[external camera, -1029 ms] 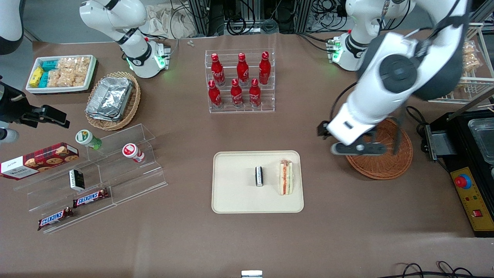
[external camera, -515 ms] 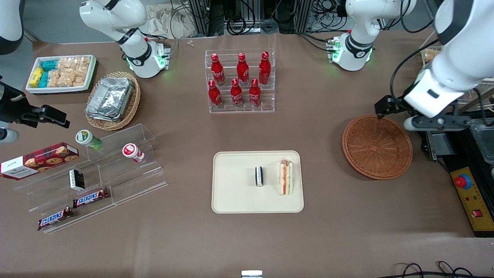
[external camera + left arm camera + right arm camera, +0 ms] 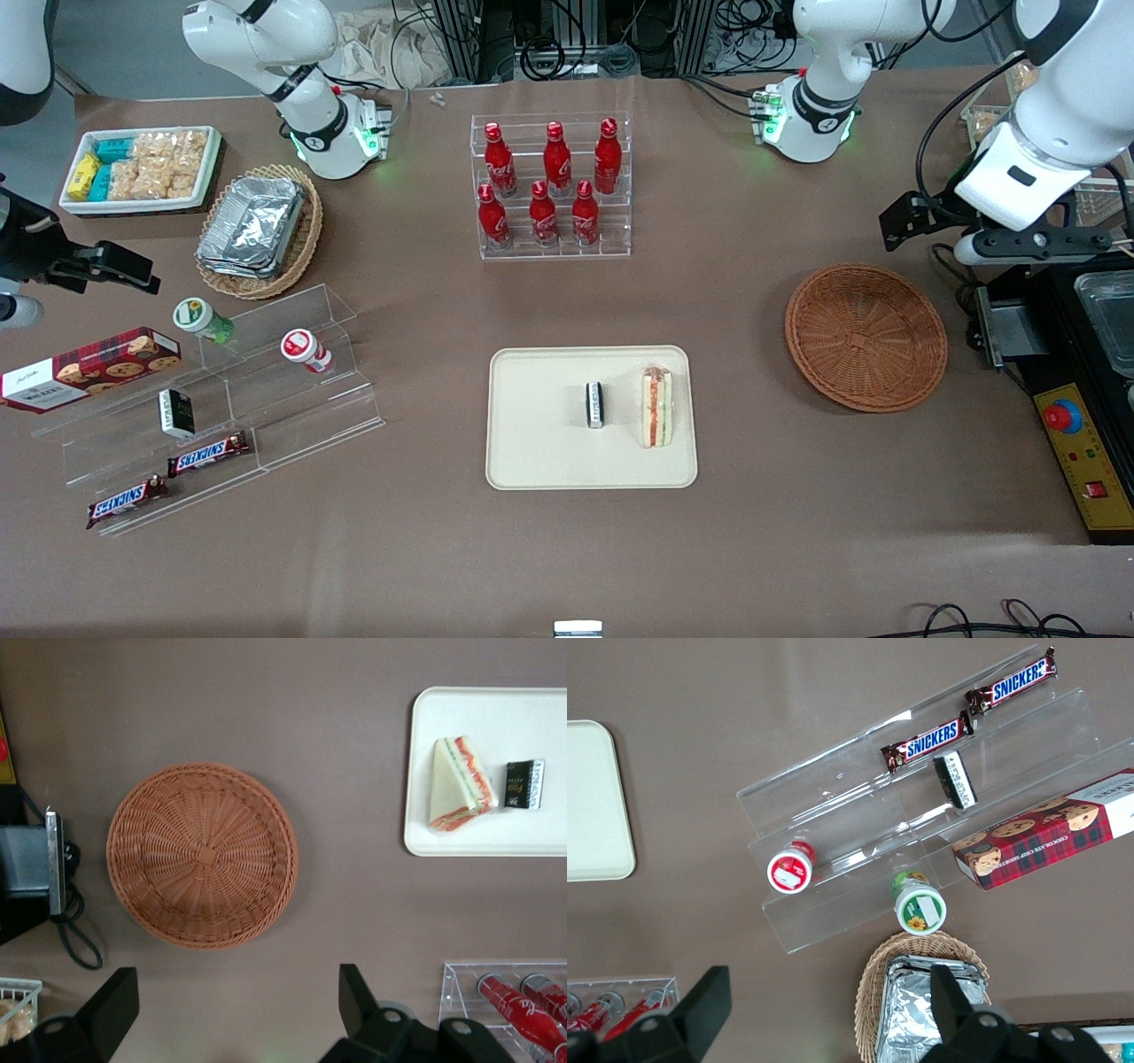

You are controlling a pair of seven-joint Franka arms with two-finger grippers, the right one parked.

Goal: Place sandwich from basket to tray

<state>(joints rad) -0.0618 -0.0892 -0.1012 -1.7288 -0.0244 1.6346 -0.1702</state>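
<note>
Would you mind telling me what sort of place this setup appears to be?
Probably a robotics lab staged as a snack shop: cola bottles on a rack, sandwich on a tray, empty basket, open gripper raised nearby.

Loads of side stuff here: a clear acrylic tiered rack (image 3: 551,250) holds six red cola bottles (image 3: 543,213); nearer the front camera lies a small black-and-white wrapped bar (image 3: 595,404); toward the parked arm's end there's a white bin of snack packets (image 3: 140,206), a pale oval wicker basket (image 3: 307,237) with foil containers (image 3: 252,226), and a clear stepped acrylic stand (image 3: 301,421) with two Snickers bars (image 3: 208,455); a red tartan cookie box (image 3: 89,368) sits beside it.
</note>
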